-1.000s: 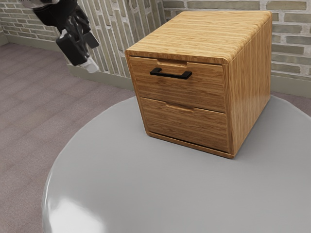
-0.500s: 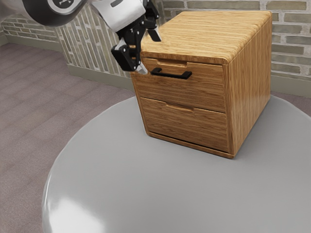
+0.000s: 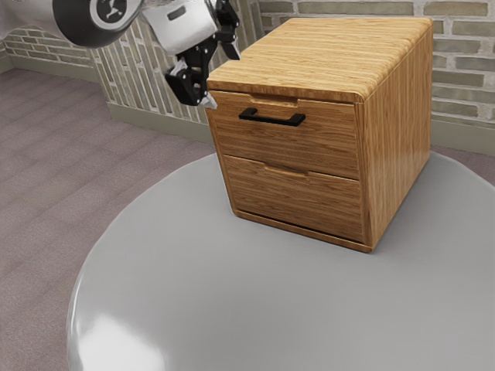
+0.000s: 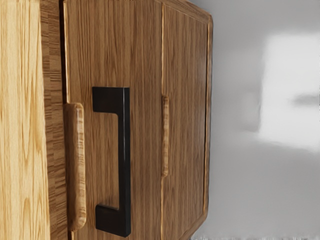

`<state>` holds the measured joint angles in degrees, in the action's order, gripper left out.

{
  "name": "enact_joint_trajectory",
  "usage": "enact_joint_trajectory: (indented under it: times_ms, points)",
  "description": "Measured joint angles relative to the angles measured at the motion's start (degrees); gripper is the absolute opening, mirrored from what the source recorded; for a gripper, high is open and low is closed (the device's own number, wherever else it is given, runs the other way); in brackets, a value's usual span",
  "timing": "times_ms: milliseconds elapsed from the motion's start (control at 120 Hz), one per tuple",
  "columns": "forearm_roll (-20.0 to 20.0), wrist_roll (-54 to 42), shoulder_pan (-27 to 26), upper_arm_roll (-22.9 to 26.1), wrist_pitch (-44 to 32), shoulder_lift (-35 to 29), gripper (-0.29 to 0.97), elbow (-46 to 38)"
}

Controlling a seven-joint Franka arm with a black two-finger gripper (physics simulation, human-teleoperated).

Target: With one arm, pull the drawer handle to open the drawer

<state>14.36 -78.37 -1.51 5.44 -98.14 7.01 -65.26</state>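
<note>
Wooden cabinet [image 3: 394, 131] stands on the grey tabletop [image 3: 232, 301]. Top drawer [image 3: 286, 143] looks shut, its face level with the lower drawer [image 3: 298, 193]. Black handle [image 3: 272, 119] crosses its upper part: a slim squared bar on two short posts, with a gap behind. Likely rigid, smooth, a bit slippery; the drawer probably slides with some drag. Best hold: mid-bar, then pull straight out. End effector [image 3: 193, 83] hangs off the cabinet's top corner at the exterior view's left, apart from the handle; spread or pressed together, cannot tell
</note>
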Motion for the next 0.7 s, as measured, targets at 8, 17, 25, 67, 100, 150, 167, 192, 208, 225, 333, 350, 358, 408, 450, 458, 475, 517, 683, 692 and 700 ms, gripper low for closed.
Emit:
enact_joint_trajectory:
  times_ms: [8, 17, 25, 67, 100, 150, 167, 192, 208, 225, 333, 350, 358, 408, 450, 458, 475, 517, 683, 692, 700]
  points:
    - [0.2, -0.1, -0.2, 0.0, 0.0, 0.1, 0.66, 0.0]
    - [0.4, -0.2, -0.3, 0.0, 0.0, 0.2, 0.66, 0.0]
    - [0.6, -0.2, -0.5, 0.0, 0.0, 0.3, 0.66, -0.1]
    - [1.6, -0.6, -1.2, 0.0, 0.0, 0.6, 0.66, -0.1]
    - [2.3, -0.9, -1.8, 0.0, 0.0, 0.9, 0.66, -0.1]
    - [3.0, -1.2, -2.1, 0.0, 0.0, 1.2, 0.66, -0.1]
    - [3.2, -1.4, -2.2, 0.0, 0.0, 1.2, 0.66, -0.2]
    - [3.4, -1.5, -2.2, 0.0, 0.0, 1.4, 0.66, -0.2]
    - [3.5, -1.6, -2.2, 0.0, 0.0, 1.5, 0.66, -0.2]
    - [3.6, -1.8, -2.2, 0.0, -0.1, 1.6, 0.66, -0.2]
    - [4.0, -2.4, -2.3, 0.0, -0.2, 3.1, 0.66, -0.2]
    - [4.1, -2.5, -2.2, 0.0, -0.2, 3.2, 0.66, -0.2]
    - [4.1, -2.5, -2.2, 0.0, -0.2, 3.2, 0.66, -0.2]
    - [4.1, -2.8, -2.3, 0.0, -0.3, 3.4, 0.66, -0.1]
    - [4.2, -2.9, -2.3, 0.0, -0.4, 3.5, 0.66, -0.1]
    - [4.2, -3.0, -2.3, 0.0, -0.4, 3.5, 0.66, -0.1]
    - [4.2, -3.1, -2.3, 0.0, -0.5, 3.6, 0.66, -0.1]
    - [4.2, -3.2, -2.3, 0.1, -0.7, 3.9, 0.66, 0.0]
    - [4.2, -3.7, -2.4, 0.3, -1.8, 4.7, 0.66, 0.1]
    - [4.2, -3.8, -2.4, 0.3, -1.8, 4.8, 0.66, 0.1]
    - [4.2, -3.8, -2.4, 0.4, -1.9, 4.8, 0.66, 0.1]
